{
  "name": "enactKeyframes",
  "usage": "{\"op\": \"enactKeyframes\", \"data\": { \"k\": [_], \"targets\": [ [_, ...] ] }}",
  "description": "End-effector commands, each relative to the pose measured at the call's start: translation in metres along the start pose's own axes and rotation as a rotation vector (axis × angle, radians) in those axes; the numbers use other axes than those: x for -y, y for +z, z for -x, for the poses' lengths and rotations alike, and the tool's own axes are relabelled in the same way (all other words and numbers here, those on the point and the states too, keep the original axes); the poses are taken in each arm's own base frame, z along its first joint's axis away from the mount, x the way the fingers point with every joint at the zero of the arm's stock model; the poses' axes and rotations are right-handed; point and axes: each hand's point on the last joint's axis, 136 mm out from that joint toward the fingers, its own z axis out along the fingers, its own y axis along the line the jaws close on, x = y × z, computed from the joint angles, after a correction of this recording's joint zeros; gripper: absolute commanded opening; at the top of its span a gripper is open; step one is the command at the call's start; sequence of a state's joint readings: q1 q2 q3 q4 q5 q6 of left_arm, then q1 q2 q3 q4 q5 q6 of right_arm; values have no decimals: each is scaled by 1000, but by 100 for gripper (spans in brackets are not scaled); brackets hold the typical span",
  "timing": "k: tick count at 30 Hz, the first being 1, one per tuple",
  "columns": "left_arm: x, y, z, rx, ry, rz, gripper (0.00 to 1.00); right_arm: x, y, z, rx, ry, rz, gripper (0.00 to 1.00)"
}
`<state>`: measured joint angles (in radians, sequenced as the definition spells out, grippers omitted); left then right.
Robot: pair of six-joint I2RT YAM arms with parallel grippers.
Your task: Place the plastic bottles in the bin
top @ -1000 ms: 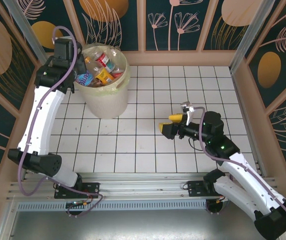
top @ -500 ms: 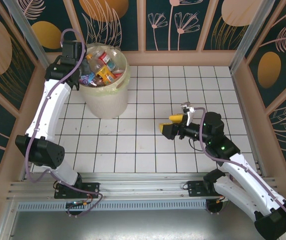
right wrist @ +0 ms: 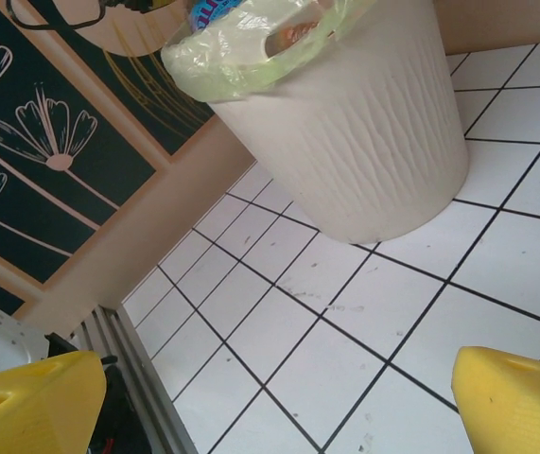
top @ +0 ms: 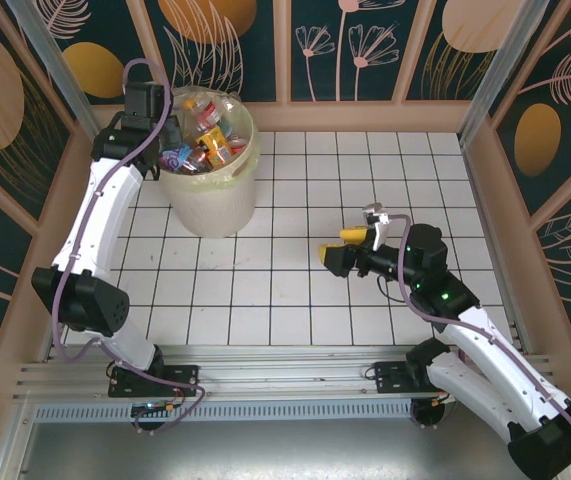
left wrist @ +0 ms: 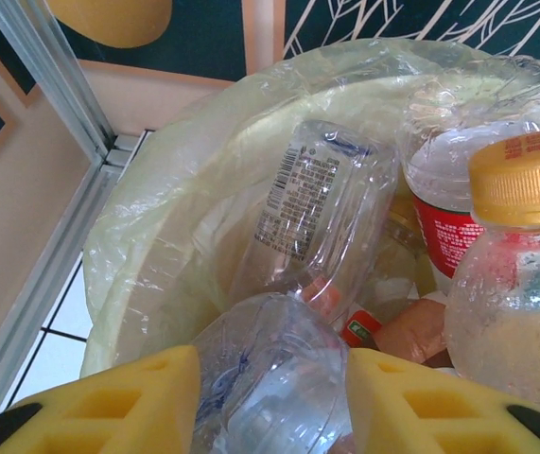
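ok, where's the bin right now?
Top view, far left of the table: the bin, full of bottles, with the left gripper over its left rim.

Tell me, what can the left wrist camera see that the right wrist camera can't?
Left wrist, not right: a close look down among the bottles, with a crumpled clear bottle showing its printed label and an orange-capped bottle. Right wrist, not left: the bin's ribbed outer wall, down to where it stands on the tiled floor. Both: the yellowish bag liner over the rim, and each camera's own yellow fingers at the bottom corners.
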<state>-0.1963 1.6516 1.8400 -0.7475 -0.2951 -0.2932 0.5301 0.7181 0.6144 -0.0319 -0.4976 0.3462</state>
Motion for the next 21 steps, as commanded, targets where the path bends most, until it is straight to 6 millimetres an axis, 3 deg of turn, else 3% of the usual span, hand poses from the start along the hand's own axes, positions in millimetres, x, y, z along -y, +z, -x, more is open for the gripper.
{"op": "enactKeyframes", "data": {
  "k": [1, 8, 11, 18, 21],
  "targets": [
    [7, -32, 11, 66, -18, -92, 52, 6, -4, 8, 46, -22, -42, 96],
    [21, -84, 19, 242, -24, -295, 69, 2, -7, 20, 90, -61, -45, 99],
    [22, -104, 12, 287, -35, -360, 77, 3, -8, 26, 109, -71, -60, 99],
    [7, -132, -34, 300, -85, -411, 94, 15, -14, 38, 158, -76, -151, 99],
    [5, -133, -61, 284, -81, -445, 99, 27, -16, 41, 181, -62, -216, 99]
  ]
}}
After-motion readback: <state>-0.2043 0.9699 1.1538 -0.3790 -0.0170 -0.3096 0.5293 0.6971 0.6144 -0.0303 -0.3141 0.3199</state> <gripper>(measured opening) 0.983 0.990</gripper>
